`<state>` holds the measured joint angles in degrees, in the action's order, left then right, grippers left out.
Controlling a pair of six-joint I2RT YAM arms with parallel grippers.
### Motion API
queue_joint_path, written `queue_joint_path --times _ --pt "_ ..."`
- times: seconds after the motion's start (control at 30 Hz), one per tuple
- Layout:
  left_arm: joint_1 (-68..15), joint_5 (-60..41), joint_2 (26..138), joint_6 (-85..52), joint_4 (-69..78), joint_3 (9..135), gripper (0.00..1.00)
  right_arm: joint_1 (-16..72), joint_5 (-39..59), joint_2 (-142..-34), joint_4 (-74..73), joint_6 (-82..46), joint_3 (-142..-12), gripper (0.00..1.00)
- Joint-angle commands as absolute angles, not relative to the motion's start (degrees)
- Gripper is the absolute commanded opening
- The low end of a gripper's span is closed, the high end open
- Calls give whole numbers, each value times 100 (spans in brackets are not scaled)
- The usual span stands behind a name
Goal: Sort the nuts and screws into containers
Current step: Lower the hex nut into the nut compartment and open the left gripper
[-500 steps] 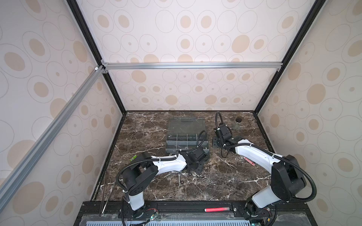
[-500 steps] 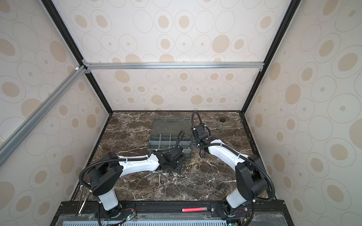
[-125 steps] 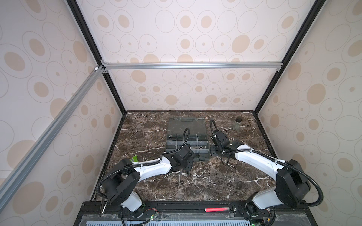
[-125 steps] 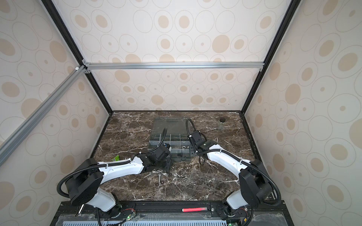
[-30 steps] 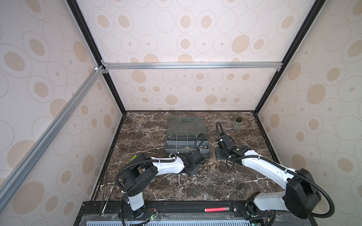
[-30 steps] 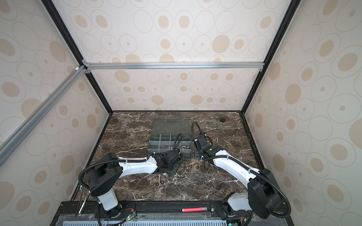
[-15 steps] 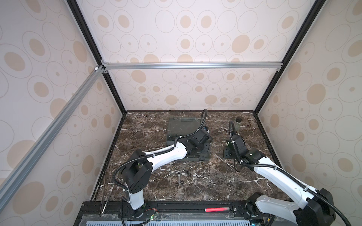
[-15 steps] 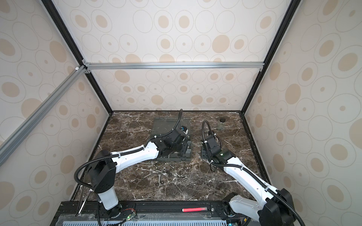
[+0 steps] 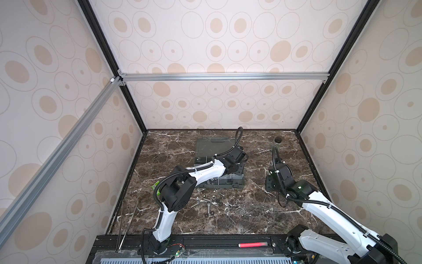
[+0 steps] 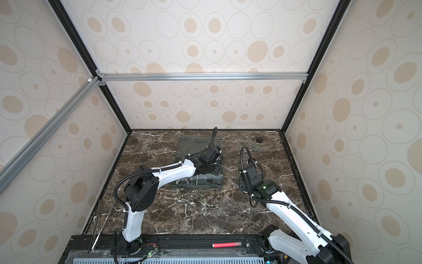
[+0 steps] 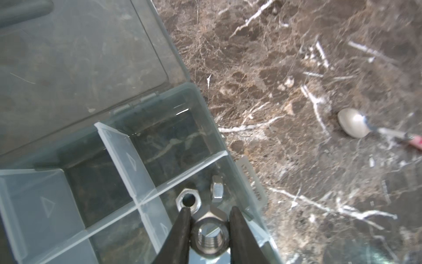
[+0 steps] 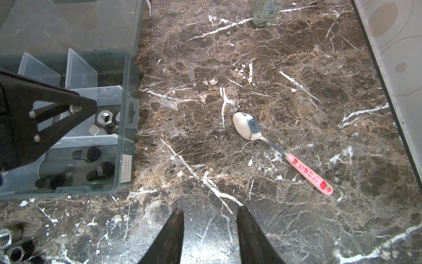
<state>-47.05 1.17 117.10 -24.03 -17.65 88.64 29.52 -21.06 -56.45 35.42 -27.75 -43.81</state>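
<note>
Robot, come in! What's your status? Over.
Left fingers pinch a silver threaded piece over the box's nut compartment. Right fingers open, empty. Nothing blocking the drop.

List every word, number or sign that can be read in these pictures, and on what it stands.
"いちご", with strawberry pictures: pink spoon handle.
Triangle signs, embossed: organizer box dividers.
White sticker on the box wall: too small to read.
Jar label: blurred, unreadable.

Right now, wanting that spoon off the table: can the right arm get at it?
Probably yes: the right claw stands open and empty over the marble tabletop, and the pink-handled spoon lies ahead, nothing between them.
</note>
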Motion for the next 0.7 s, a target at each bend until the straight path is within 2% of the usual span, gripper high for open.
queue_joint_path --times 0.0,0.67 --pt "-4673 62 11579 -2308 -1739 8987 34 2904 -2193 -5546 3692 -2848 -4319 42" --pt "-4624 -105 10875 -2664 -1280 8190 36 2901 -2119 -5634 3604 -2874 -4324 42"
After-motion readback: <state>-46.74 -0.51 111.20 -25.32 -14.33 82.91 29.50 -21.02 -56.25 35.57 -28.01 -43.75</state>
